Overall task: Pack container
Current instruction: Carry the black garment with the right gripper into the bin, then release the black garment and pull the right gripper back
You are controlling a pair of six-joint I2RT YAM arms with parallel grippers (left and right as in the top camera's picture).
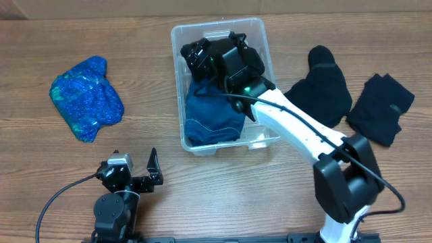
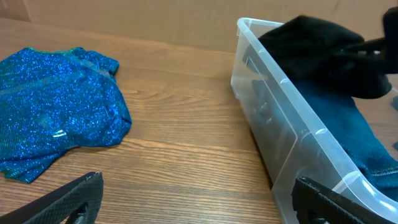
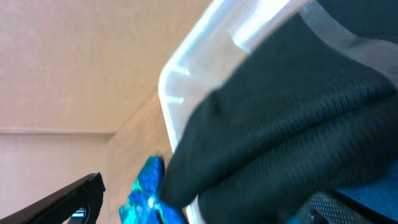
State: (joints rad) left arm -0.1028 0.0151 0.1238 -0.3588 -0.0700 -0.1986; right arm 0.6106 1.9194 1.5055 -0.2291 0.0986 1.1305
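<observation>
The clear plastic container (image 1: 177, 81) stands at the table's centre back. It holds a folded blue denim garment (image 1: 212, 118) in its near half and a black garment (image 1: 241, 62) in its far half. My right gripper (image 1: 202, 55) reaches into the far end of the container. In the right wrist view its fingers (image 3: 205, 202) are wide apart, with the black garment (image 3: 292, 118) bulging between them over the container rim (image 3: 186, 68). My left gripper (image 1: 135, 177) is open and empty near the front edge, left of the container (image 2: 280, 124).
A sparkly blue cloth (image 1: 88, 98) lies at the left and shows in the left wrist view (image 2: 56, 106). Two black garments (image 1: 322, 84) (image 1: 381, 108) lie on the table right of the container. The right arm stretches diagonally from the front right.
</observation>
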